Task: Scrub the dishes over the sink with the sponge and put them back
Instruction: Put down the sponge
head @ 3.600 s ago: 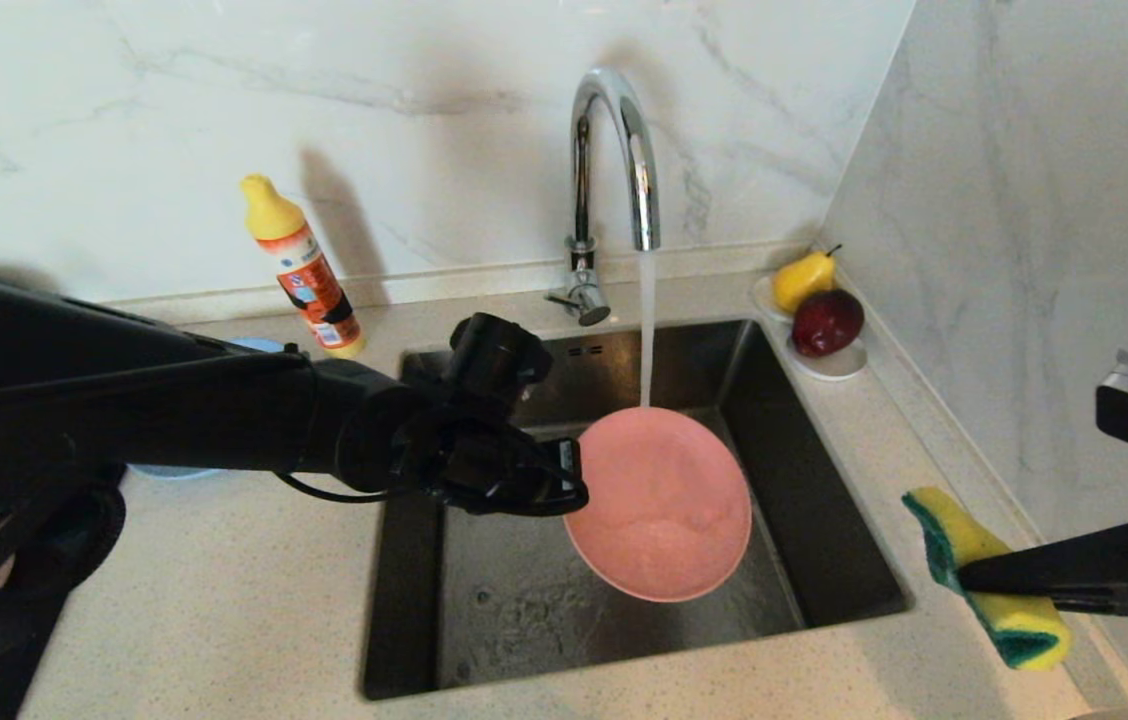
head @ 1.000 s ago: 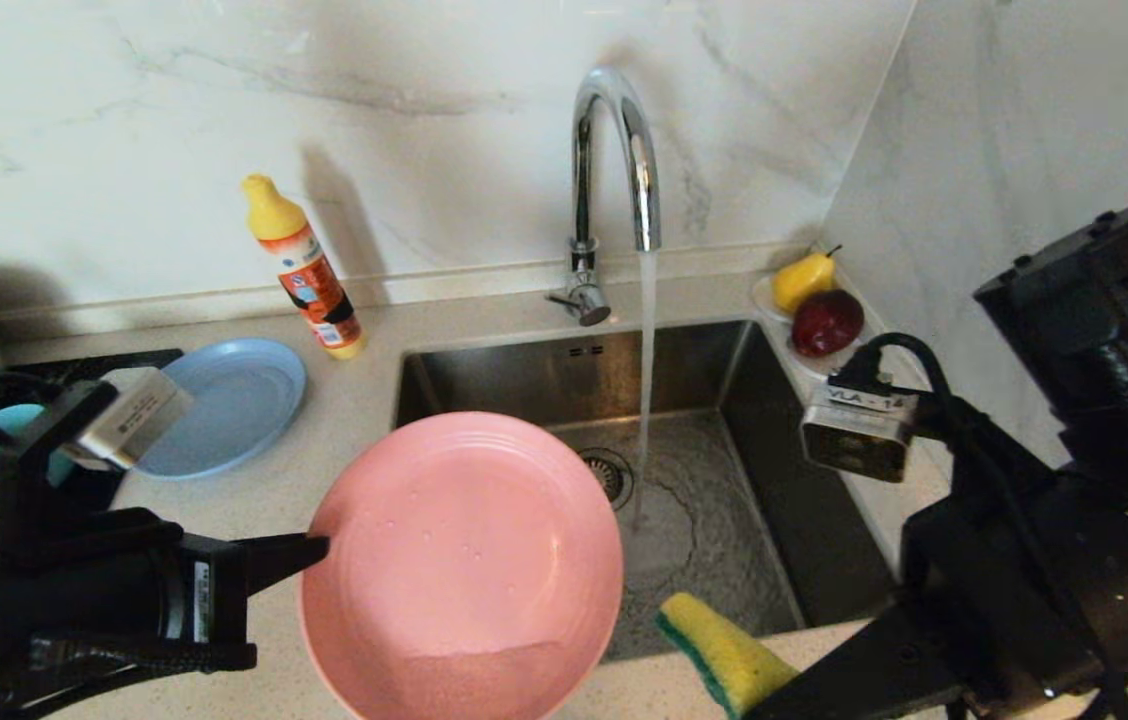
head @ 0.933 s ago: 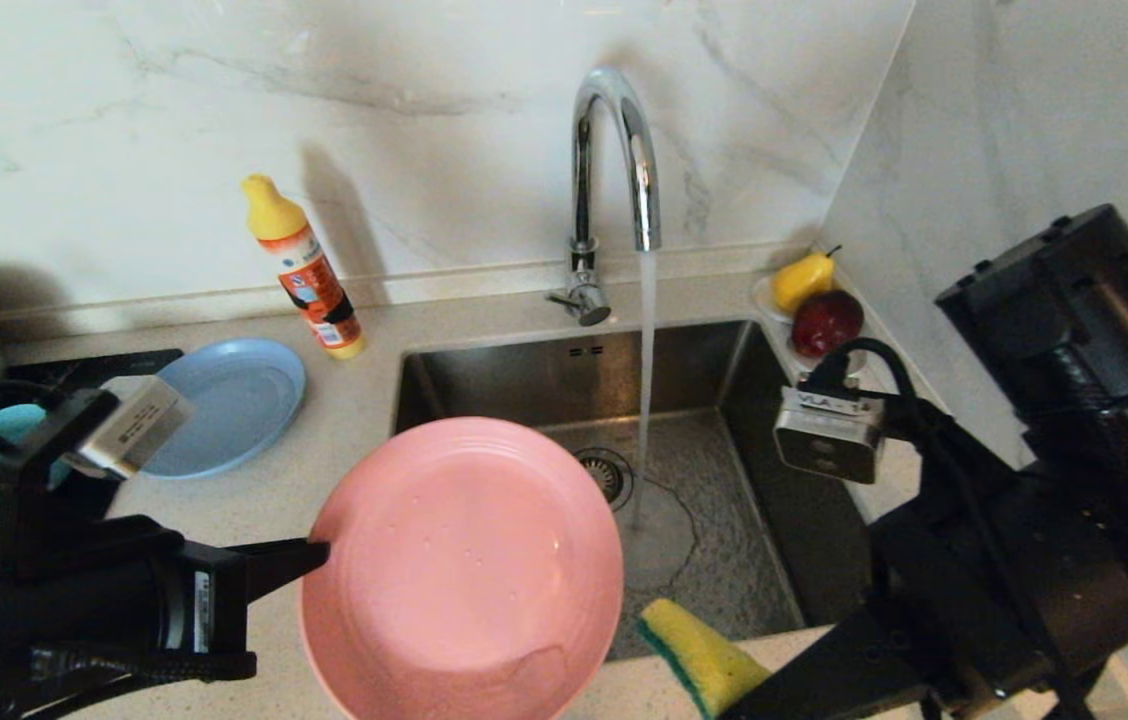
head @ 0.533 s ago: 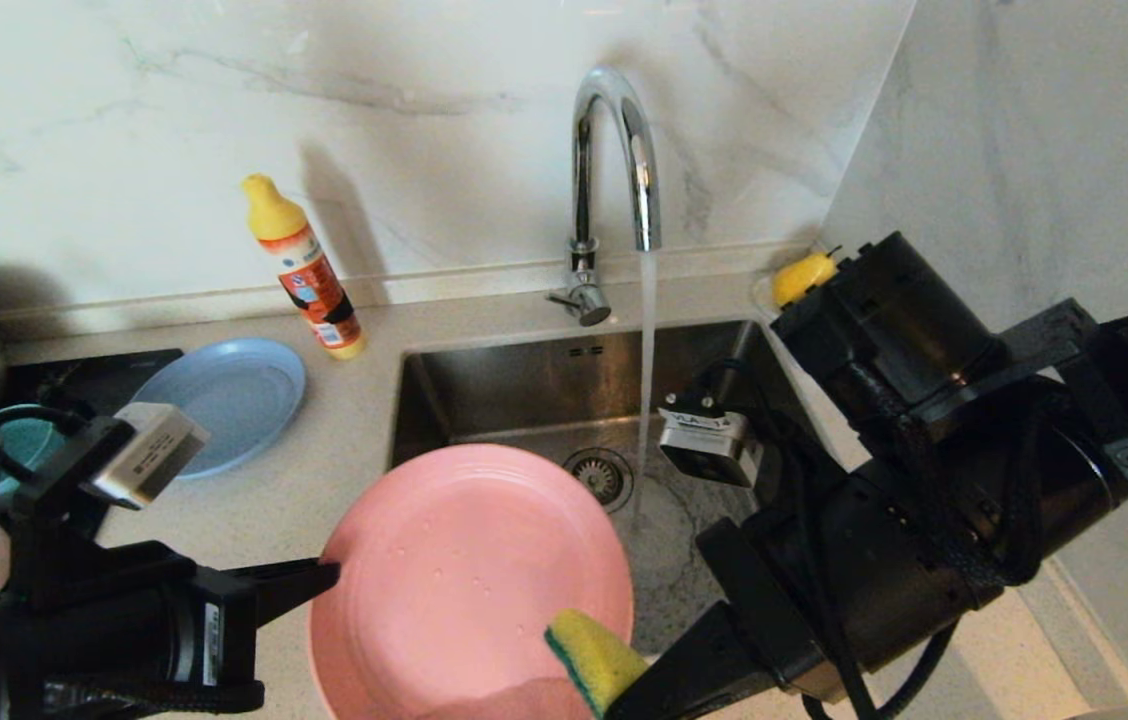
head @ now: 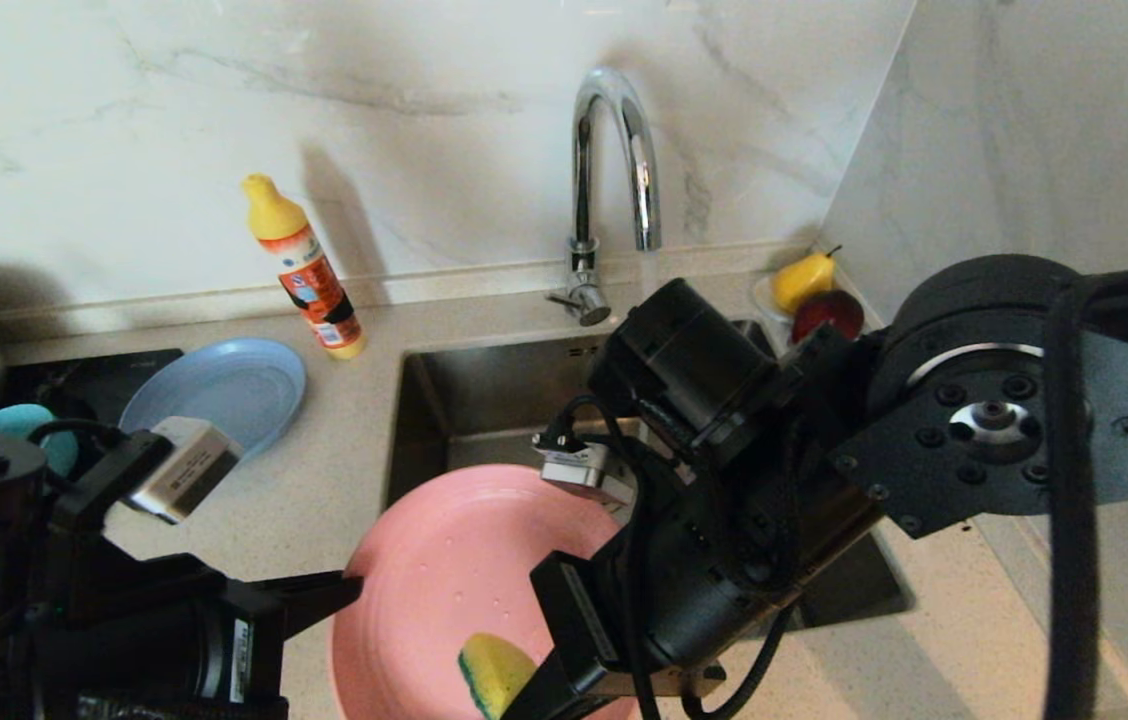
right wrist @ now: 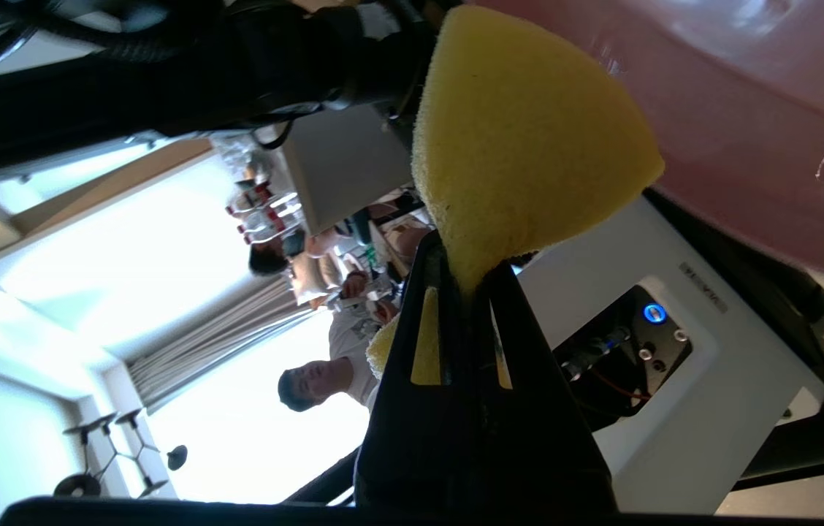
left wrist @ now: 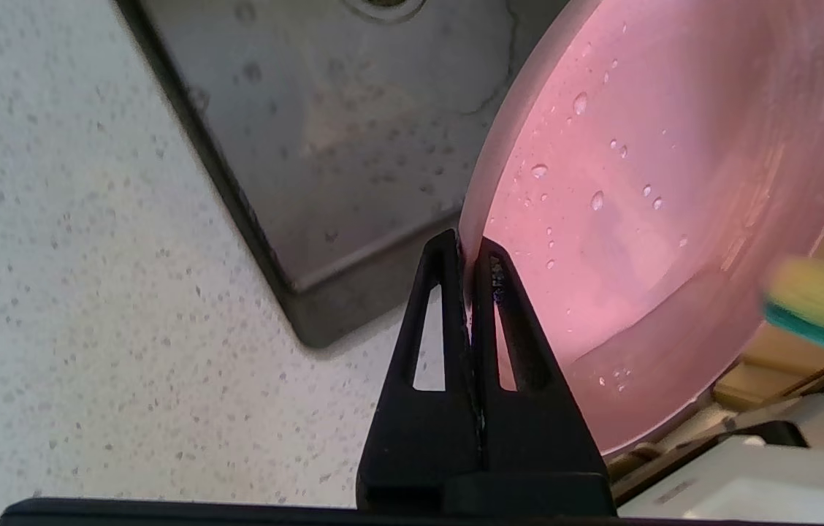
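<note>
A: Gripping the salmon-pink plate (head: 444, 560) by its rim, the left gripper (left wrist: 469, 252) has both fingers clamped on the edge. The plate is tilted, its wet inner face turned up and toward the right arm, over the near left corner of the sink (head: 484, 400) and the counter (head: 324, 480) beside it.

B: And the sponge (head: 492, 672)?

A: Pinched at its waist by the right gripper (right wrist: 469, 281), fingers squeezed tight on it. The yellow side faces the plate, with the green scouring layer on the other side. It sits at the lower part of the plate's inner face, probably touching, though the right arm hides the contact in the head view.

B: What else is around the sink?

A: The chrome faucet (head: 614, 160) stands behind the sink at the back wall. The right arm covers most of the basin, so I cannot tell whether water is running. Left of the sink on the counter lies the blue-grey plate (head: 224, 390), and further left a teal bowl (head: 19, 425) shows partly behind the left arm. The orange detergent bottle (head: 309, 275) with its yellow cap stands behind and left of the sink, against the wall. At the sink's far right corner, a white saucer (head: 762, 290) holds a pear (head: 804, 278) and an apple (head: 829, 312).
</note>
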